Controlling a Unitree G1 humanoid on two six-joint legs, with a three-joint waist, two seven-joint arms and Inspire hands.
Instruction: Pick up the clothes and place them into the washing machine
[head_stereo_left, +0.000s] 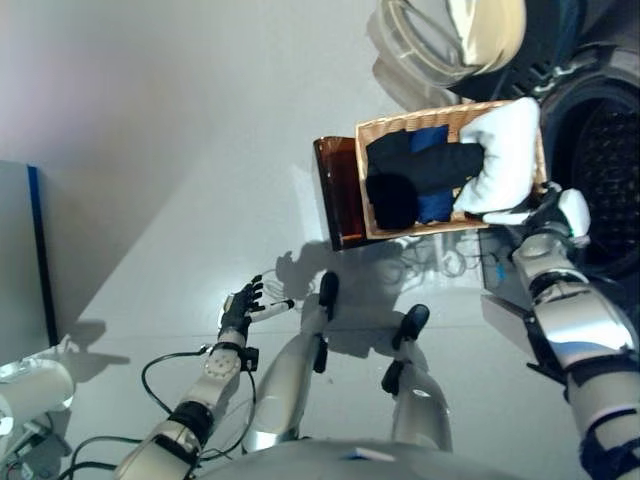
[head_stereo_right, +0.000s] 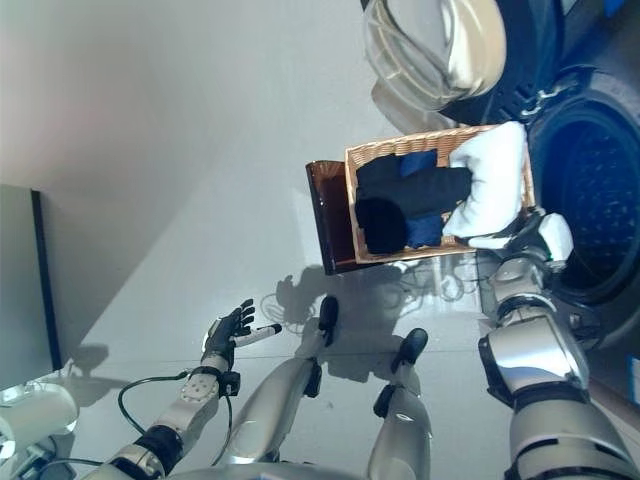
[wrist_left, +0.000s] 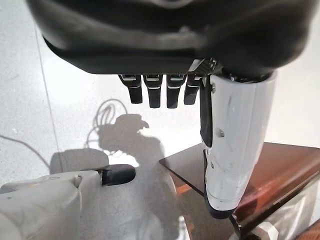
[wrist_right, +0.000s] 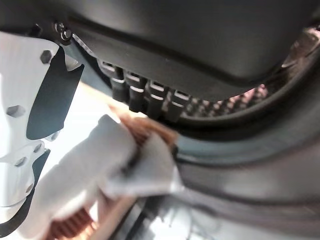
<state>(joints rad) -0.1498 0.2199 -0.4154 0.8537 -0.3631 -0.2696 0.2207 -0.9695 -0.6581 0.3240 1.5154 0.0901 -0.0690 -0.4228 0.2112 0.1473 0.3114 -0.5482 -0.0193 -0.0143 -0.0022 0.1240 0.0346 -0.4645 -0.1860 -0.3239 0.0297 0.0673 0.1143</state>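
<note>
A shallow wicker basket (head_stereo_left: 400, 125) rests on a low dark brown box (head_stereo_left: 335, 190) beside the washing machine. It holds dark clothes (head_stereo_left: 420, 170), a blue piece (head_stereo_left: 432, 137) and a white cloth (head_stereo_left: 505, 150) that hangs over its end toward the machine's open drum (head_stereo_left: 610, 170). My right hand (head_stereo_left: 555, 212) is at the basket's near corner by the drum. In the right wrist view its fingers (wrist_right: 150, 95) reach straight out over the white cloth (wrist_right: 100, 165) and the wicker rim (wrist_right: 150, 127). My left hand (head_stereo_left: 240, 305) hangs open and empty over the floor.
The machine's round door (head_stereo_left: 450, 35) stands open behind the basket. A grey panel with a blue edge (head_stereo_left: 20, 250) stands at the far left, with a white object (head_stereo_left: 30, 385) on the floor below it. Pale floor lies between my left hand and the box.
</note>
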